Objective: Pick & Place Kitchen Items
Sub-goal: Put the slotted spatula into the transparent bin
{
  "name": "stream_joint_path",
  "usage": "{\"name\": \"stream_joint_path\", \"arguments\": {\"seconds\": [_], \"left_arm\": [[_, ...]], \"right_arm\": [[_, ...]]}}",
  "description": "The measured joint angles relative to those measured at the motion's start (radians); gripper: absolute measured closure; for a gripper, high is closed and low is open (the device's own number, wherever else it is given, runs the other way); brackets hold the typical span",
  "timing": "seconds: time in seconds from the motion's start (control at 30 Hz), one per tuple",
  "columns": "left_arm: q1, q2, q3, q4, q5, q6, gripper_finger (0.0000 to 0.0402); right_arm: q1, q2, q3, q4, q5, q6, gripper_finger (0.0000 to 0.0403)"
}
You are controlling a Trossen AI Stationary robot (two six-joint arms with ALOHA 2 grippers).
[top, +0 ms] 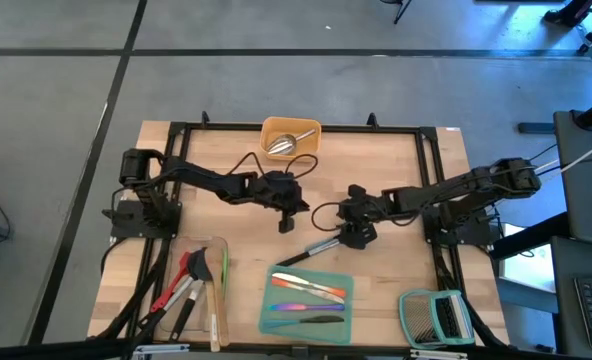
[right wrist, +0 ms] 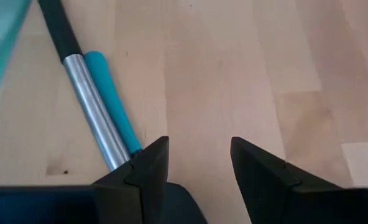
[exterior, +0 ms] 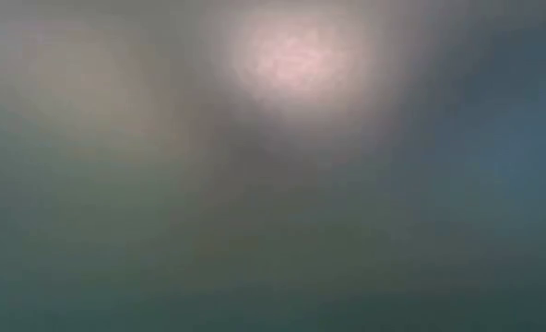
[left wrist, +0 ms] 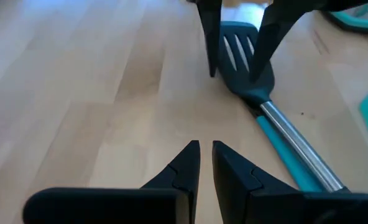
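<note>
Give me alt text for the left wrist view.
The left gripper, fingers nearly shut and empty, hangs over the bare wooden table. Just ahead lies a dark slotted turner with a steel and blue handle, and the right gripper's dark fingers stand around its head.

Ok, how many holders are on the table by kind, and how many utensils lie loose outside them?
Trays: 3 (yellow tray, clear tray, teal tray)
Racks: 1 (green-framed rack)
Loose utensils: 1 (slotted turner, on the bare wood)
Total: 5
</note>
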Motion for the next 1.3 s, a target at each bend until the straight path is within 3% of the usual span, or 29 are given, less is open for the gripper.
{"name": "stream_joint_path", "arguments": {"seconds": [0.2,0.3,0.5,0.73,0.93,1.2,1.3], "left_arm": [[-0.007,0.000,0.000,0.024,-0.001,0.000,0.0365],[-0.010,0.000,0.000,0.023,-0.001,0.000,0.0365],[-0.029,0.000,0.000,0.042,-0.002,-0.001,0.0365],[-0.079,0.000,0.000,0.114,-0.002,0.000,0.0364],[-0.117,0.000,0.000,0.119,-0.010,0.024,0.0366],[-0.127,0.000,0.000,0.119,-0.015,0.038,0.0365],[-0.121,0.000,0.000,0.113,-0.015,0.045,0.0366]], "right_arm": [[-0.008,0.000,0.011,-0.027,-0.169,0.000,0.0226],[0.003,0.000,0.011,-0.061,-0.202,-0.004,0.0226],[0.080,0.033,0.011,-0.068,-0.092,-0.038,0.0226],[0.135,0.138,0.012,0.044,0.015,-0.037,0.0226],[0.134,0.234,0.029,0.082,0.026,-0.033,0.0226],[0.090,0.273,0.069,0.084,0.202,-0.050,0.0226],[0.040,0.275,0.080,0.073,0.220,-0.082,0.0226]]}}
